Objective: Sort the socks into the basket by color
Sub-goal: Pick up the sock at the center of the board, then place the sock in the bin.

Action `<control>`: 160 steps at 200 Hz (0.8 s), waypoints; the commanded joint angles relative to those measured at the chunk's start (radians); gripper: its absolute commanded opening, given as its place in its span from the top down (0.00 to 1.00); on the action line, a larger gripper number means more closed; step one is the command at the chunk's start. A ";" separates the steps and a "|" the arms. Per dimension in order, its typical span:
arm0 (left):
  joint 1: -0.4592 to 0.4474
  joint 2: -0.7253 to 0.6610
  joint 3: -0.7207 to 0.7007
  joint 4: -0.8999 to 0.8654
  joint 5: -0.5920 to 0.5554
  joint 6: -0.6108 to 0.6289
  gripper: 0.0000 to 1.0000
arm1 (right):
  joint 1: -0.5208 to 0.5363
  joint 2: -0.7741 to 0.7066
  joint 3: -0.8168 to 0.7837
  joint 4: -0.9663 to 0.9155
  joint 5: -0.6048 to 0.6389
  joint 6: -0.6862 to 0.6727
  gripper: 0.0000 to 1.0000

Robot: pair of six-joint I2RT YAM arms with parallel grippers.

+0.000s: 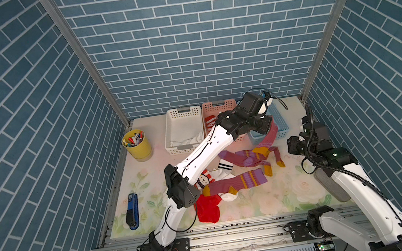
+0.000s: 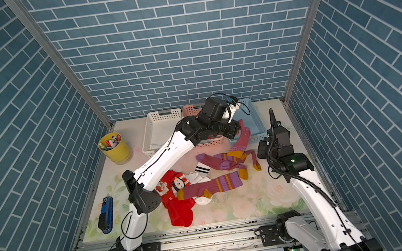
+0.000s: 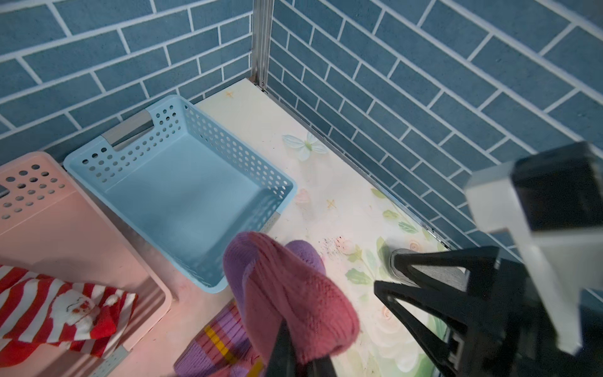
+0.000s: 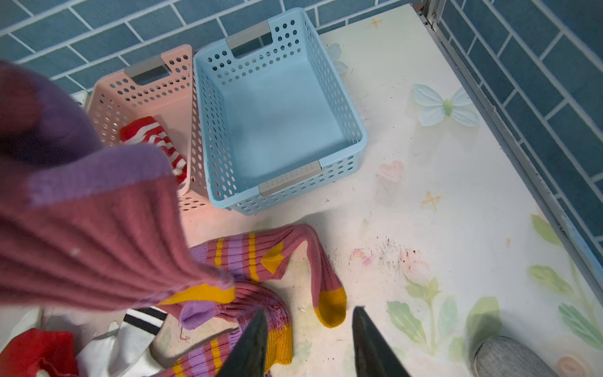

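Yellow pen cup (image 1: 141, 150), stapler (image 1: 132, 212) (blue)

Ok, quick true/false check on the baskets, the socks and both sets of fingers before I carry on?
1. The blue basket is empty. True.
2. The left fingers are shut on a mauve-purple sock. True.
3. The right fingers grip a sock. False: they stand open with nothing between them.
4. The pink basket holds only plain white socks. False: a red-white striped sock lies in it.
5. The red snowman sock lies on the table. True.
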 commanded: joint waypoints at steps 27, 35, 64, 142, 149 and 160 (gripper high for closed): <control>0.073 0.070 0.034 0.128 0.041 -0.012 0.94 | -0.006 -0.044 -0.033 -0.023 -0.021 0.076 0.59; 0.082 0.076 0.034 0.167 0.047 -0.014 0.94 | -0.006 -0.053 -0.038 -0.027 -0.022 0.078 0.59; 0.111 0.101 0.040 0.297 0.031 -0.028 0.94 | -0.006 -0.083 -0.054 -0.047 -0.030 0.086 0.59; 0.152 0.228 0.077 0.641 -0.008 -0.043 0.92 | -0.006 -0.125 -0.098 -0.049 -0.071 0.116 0.61; 0.150 0.245 0.077 0.676 -0.009 -0.042 0.90 | -0.006 -0.129 -0.101 -0.053 -0.073 0.118 0.61; 0.149 0.273 0.079 0.720 -0.021 -0.040 0.89 | -0.005 -0.140 -0.106 -0.058 -0.075 0.119 0.61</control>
